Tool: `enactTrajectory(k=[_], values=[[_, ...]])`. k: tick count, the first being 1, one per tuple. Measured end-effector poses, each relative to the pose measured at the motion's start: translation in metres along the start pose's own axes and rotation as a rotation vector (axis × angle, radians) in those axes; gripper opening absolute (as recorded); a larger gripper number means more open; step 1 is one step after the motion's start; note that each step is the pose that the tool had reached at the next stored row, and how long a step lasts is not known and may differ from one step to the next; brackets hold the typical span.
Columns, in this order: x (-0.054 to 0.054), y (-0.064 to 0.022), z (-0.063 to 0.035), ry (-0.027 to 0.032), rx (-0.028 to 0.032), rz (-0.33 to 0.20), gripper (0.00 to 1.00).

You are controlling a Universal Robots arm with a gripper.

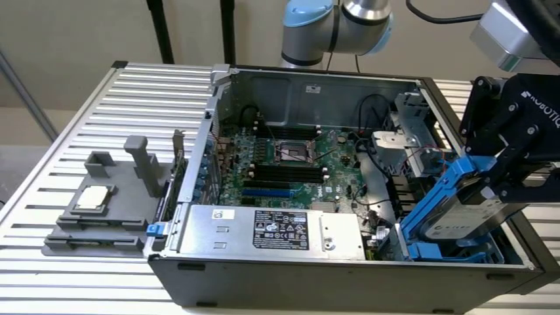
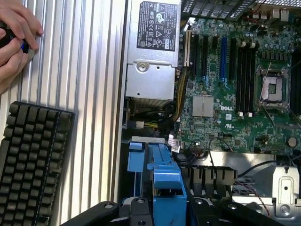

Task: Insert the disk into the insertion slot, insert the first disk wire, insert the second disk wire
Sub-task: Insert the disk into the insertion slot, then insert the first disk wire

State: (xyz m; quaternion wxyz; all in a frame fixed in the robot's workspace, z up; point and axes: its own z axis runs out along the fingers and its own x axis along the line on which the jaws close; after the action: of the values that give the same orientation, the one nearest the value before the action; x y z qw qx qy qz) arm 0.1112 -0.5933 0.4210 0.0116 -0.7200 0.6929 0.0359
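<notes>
My gripper is shut on the disk, a silver-grey drive with a white label in a bright blue carrier. The disk hangs tilted at the exterior view's right, its lower end dipping into the open computer case just above the insertion slot, a grey bay with blue plastic parts at the case's near right corner. In the wrist view the blue carrier runs between my black fingers, over the bay's blue tabs. Thin red and black wires lie loose behind the bay.
A silver power-supply box with a black label sits at the case's front, beside the motherboard. A grey stepped fixture block stands on the slatted table at the exterior view's left. A black keyboard and a person's hands are beside the case.
</notes>
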Motion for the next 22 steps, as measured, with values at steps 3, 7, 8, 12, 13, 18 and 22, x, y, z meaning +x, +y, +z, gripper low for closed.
enactTrajectory(k=[3, 7, 8, 12, 13, 18, 22], values=[[0.0, -0.0001, 0.0013, 0.0001, -0.0001, -0.001, 0.33], [0.0, -0.0002, 0.0025, 0.0002, -0.0001, -0.002, 0.34], [0.0, -0.0002, 0.0027, 0.0001, -0.0002, -0.002, 0.4], [0.0, -0.0027, 0.0033, -0.0001, -0.0003, -0.003, 0.4], [0.0, -0.0043, 0.0032, 0.0, -0.0002, -0.003, 0.4], [0.001, -0.0137, 0.0029, 0.0002, -0.0002, -0.003, 0.4], [0.001, -0.014, 0.003, 0.0001, -0.0002, -0.003, 0.4]])
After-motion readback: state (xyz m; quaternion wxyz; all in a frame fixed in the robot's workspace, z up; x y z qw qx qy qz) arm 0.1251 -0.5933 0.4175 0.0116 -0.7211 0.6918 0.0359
